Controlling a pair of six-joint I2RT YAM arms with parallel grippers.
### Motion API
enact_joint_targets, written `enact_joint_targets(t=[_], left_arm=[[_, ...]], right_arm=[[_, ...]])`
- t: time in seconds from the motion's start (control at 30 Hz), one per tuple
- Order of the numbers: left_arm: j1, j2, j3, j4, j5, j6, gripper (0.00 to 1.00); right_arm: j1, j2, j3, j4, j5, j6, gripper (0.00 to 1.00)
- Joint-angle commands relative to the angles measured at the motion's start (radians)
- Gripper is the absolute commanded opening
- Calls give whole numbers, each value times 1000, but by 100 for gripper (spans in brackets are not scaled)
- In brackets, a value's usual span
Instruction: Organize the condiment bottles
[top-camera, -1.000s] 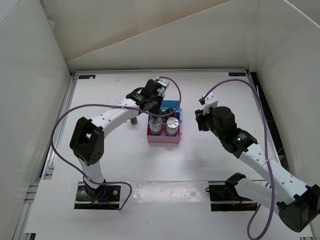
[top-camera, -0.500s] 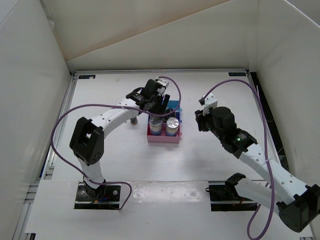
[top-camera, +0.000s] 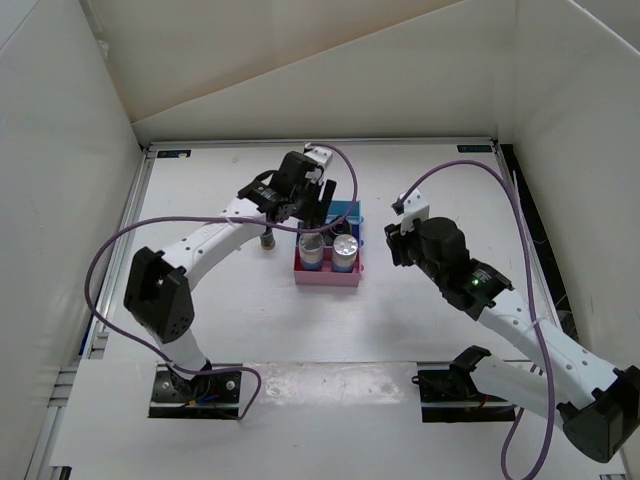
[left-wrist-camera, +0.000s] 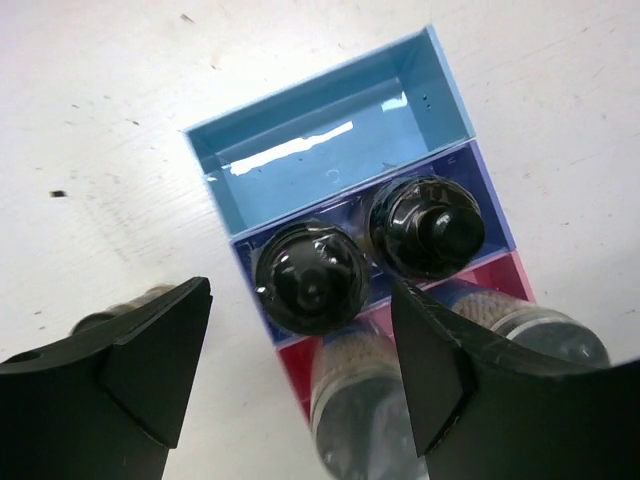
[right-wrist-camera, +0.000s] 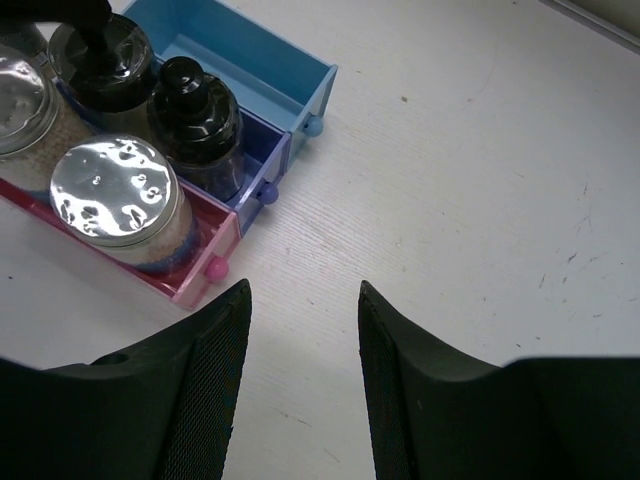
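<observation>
My left gripper (left-wrist-camera: 300, 300), fingers spread, hangs directly above the upright black-capped bottles (left-wrist-camera: 311, 277) in the stepped rack's (left-wrist-camera: 330, 150) middle tier, nearer than my right gripper (right-wrist-camera: 300, 300), likewise spread.

Two black-capped bottles (left-wrist-camera: 312, 277) (left-wrist-camera: 428, 226) and two silver-topped bottles (right-wrist-camera: 112, 190) (right-wrist-camera: 20, 95), four in all. One rack (left-wrist-camera: 320, 150) with three compartments: one blue, one purple, one pink. One small, unclear item (top-camera: 268, 241) beside it.

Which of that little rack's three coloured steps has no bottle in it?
The light-blue step: it is bare, while the purple step holds two black-capped bottles and the pink step two silver-topped bottles.
</observation>
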Motion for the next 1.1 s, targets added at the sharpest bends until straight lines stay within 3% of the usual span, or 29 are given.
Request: enact_joint_targets(t=[0.0,0.4,0.63,1.07], left_arm=[[10,-132,14,-7,-43,36,83],[150,-302,-115,-85,-67,36,84],[213,-281,-213,-78,-38,12,86],[228,-164,-226,-44,0,-7,86]], right_arm=[[39,-19,32,5,50,-2,50],[183,-53,40,-14,179,-5,50],[227,-56,52,-18,216,-8,53],[195,-56,46,-29,195,-9,62]])
